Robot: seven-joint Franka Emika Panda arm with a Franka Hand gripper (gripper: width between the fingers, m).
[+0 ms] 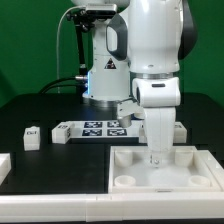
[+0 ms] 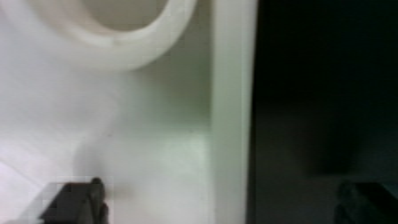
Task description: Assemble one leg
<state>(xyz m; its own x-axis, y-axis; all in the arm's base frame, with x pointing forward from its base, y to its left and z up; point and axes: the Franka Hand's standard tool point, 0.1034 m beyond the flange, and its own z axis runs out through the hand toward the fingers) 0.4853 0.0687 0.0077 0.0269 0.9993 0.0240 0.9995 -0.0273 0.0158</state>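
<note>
A leg (image 1: pixel 32 137), a small white block with a black-and-white tag, stands on the black table at the exterior view's left, far from the gripper. My gripper (image 1: pixel 156 156) points down at the back part of the large white tray-like panel (image 1: pixel 190 165). In the wrist view the gripper (image 2: pixel 219 205) is open and empty. One dark fingertip (image 2: pixel 75 203) is over the white panel (image 2: pixel 151 120). The other is over the black table beyond the panel's edge. A round corner socket (image 2: pixel 125 25) of the panel shows ahead of the fingers.
The marker board (image 1: pixel 95 128) lies behind the panel near the robot base. Another white piece (image 1: pixel 3 168) sits at the exterior view's left edge. A further white piece (image 1: pixel 179 130) shows just right of the arm.
</note>
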